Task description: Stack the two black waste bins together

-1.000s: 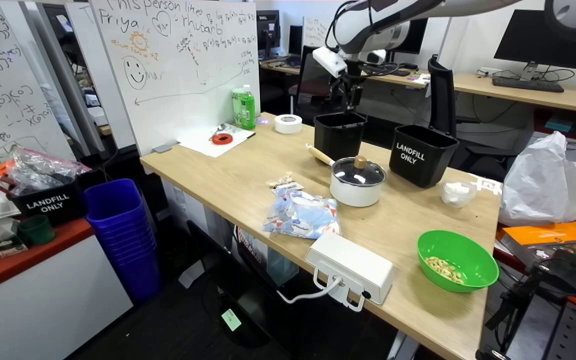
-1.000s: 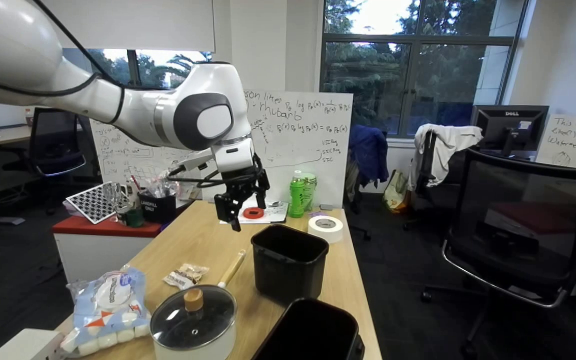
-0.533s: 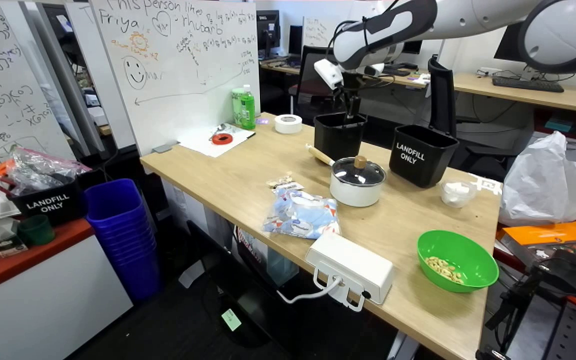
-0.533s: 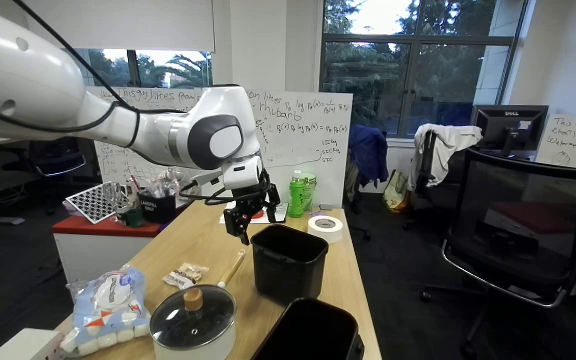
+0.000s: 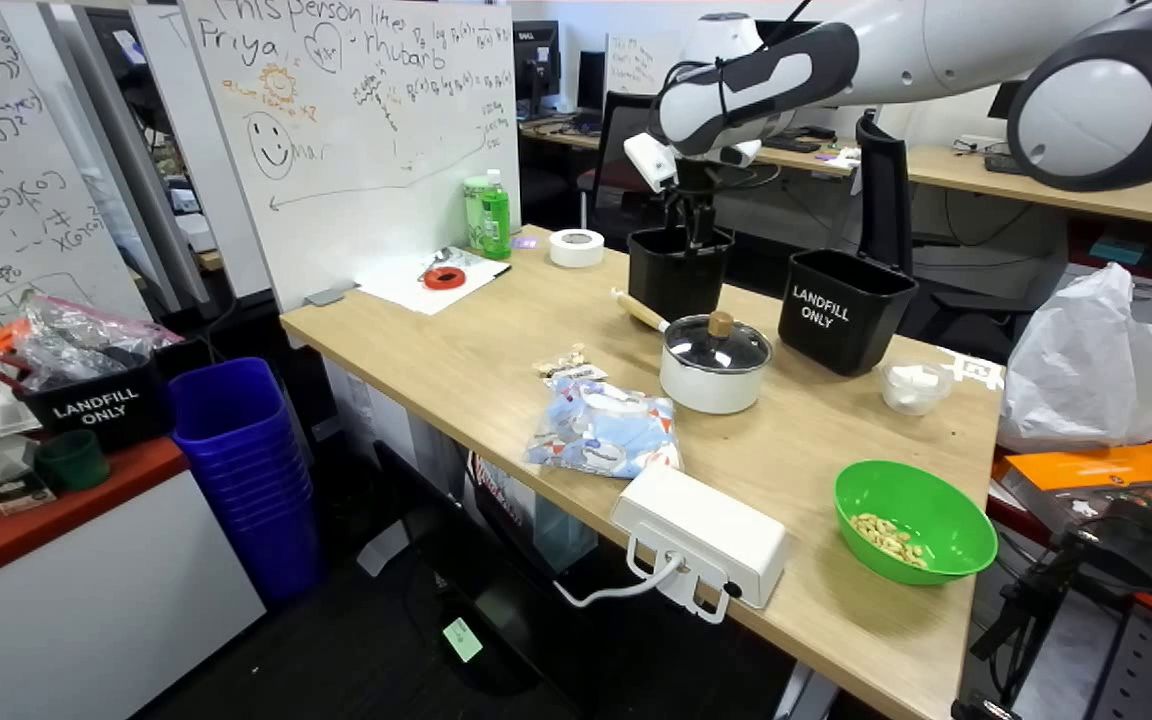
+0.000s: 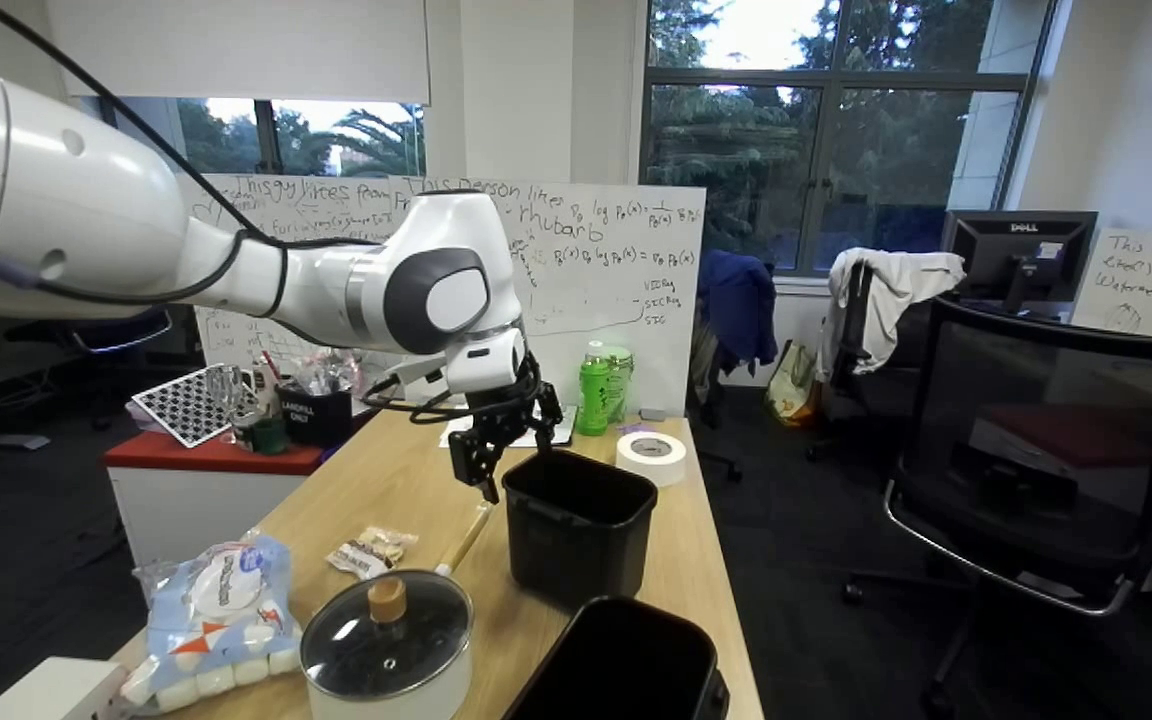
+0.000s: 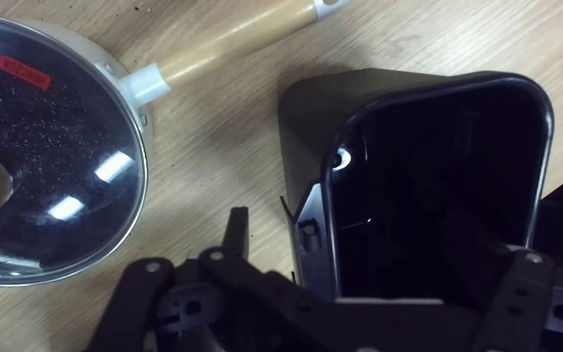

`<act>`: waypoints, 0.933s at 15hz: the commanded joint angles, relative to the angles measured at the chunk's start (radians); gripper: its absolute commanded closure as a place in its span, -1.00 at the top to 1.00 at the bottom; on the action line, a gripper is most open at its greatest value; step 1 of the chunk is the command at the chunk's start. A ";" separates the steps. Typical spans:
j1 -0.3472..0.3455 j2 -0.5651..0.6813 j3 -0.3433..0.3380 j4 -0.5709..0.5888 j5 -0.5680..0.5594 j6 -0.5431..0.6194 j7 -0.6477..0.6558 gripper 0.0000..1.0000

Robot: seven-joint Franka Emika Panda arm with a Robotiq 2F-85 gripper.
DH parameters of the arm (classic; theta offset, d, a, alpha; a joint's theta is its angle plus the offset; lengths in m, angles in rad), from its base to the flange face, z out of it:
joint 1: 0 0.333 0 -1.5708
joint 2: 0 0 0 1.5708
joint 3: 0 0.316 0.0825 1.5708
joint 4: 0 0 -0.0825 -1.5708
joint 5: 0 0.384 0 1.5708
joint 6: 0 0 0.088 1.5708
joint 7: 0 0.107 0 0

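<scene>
A black bin (image 6: 577,545), likely light, stiff and best pinched by its rim, stands at the gripper's (image 6: 518,470) parted fingers, beside its LANDFILL ONLY twin (image 5: 844,322), along the table's (image 5: 446,350) long edge near the tape roll (image 6: 651,473).

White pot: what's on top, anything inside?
On top: a glass lid with a wooden-looking knob; the wrist view also shows a red mark on it. Inside: can't tell. The lid covers the pot, and its dark, reflective glass reveals no contents.
</scene>
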 commanded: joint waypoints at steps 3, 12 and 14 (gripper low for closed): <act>-0.006 0.071 -0.006 0.121 -0.006 -0.095 0.018 1.00; -0.016 0.119 -0.008 0.191 0.000 -0.193 0.025 0.45; -0.017 0.122 -0.007 0.198 0.001 -0.206 0.025 0.16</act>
